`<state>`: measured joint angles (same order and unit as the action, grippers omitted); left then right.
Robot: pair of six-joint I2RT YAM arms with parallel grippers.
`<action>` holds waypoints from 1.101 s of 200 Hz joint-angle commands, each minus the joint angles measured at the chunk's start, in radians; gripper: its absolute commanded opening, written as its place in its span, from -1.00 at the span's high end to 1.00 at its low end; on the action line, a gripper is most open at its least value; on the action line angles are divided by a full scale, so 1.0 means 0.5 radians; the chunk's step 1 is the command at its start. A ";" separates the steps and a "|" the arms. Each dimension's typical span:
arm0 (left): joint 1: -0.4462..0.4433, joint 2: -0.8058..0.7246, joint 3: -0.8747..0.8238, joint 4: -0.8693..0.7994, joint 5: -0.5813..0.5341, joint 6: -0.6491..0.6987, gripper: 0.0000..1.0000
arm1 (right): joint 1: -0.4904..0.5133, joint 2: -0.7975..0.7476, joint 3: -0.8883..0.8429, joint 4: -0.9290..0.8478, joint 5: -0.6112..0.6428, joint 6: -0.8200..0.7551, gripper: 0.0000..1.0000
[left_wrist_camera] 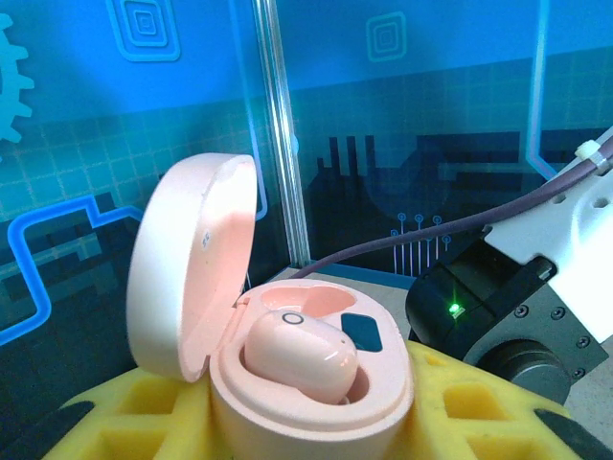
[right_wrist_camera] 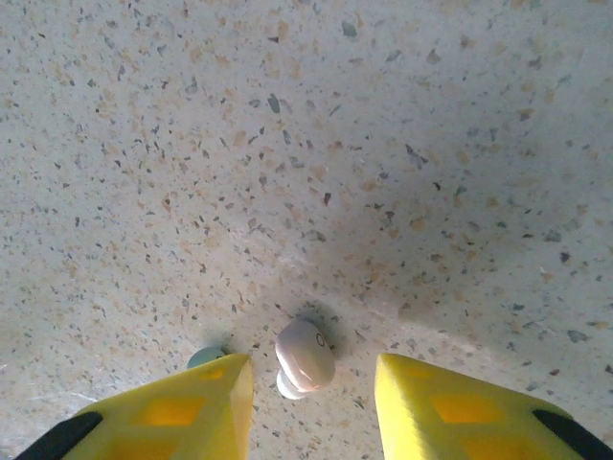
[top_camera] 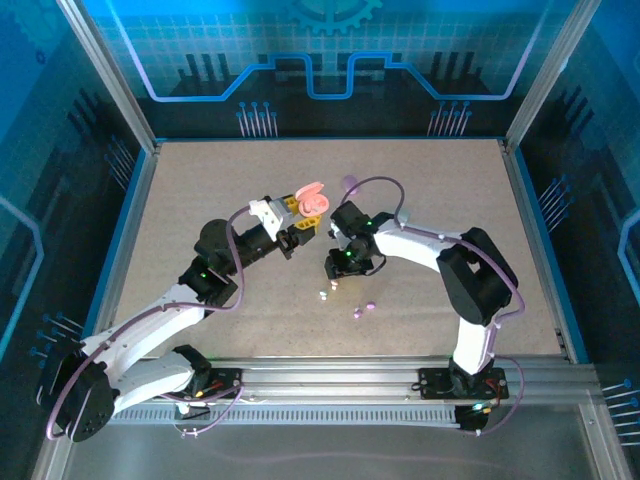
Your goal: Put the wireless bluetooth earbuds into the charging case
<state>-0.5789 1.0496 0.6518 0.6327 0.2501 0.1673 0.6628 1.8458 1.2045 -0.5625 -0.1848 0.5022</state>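
Pink earbud ahead, open — mint earbud [right_wrist_camera: 204, 357] beside fingers [right_wrist_camera: 163, 412] (partly hidden)

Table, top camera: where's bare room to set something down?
Free: the table far-left, beyond the left arm; also the strip right of the right arm. Crowded: the middle, around the pink charging case and the loose earbuds.

No words, brand names or numbers can be read anywhere. The only signs are a small dark ring printed on the pink earbud [left_wrist_camera: 299, 356] seated in the pink case [left_wrist_camera: 316, 426], and a gear emblem [top_camera: 335, 11] on the blue wall panel [top_camera: 330, 60] behind that case.
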 commanded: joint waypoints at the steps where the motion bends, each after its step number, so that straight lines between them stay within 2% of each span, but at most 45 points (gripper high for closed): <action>1: -0.008 -0.013 0.026 0.058 -0.020 0.033 0.43 | -0.028 0.049 -0.024 0.084 -0.191 0.038 0.18; 91: -0.009 -0.013 0.042 0.035 -0.018 0.031 0.43 | -0.028 0.169 -0.054 0.096 -0.217 0.039 0.19; 123: -0.008 -0.010 0.046 0.035 -0.012 0.024 0.43 | -0.016 0.131 -0.085 0.139 -0.328 0.060 0.27; 170: -0.009 -0.013 0.049 0.029 -0.008 0.017 0.43 | -0.007 0.040 -0.102 0.162 -0.360 0.091 0.28; 220: -0.010 -0.013 0.044 0.036 -0.004 0.008 0.43 | 0.021 0.092 -0.072 0.177 -0.378 0.101 0.26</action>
<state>-0.5789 1.0496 0.6518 0.6323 0.2504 0.1665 0.6563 1.8954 1.1629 -0.4843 -0.3504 0.5396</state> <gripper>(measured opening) 0.373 0.366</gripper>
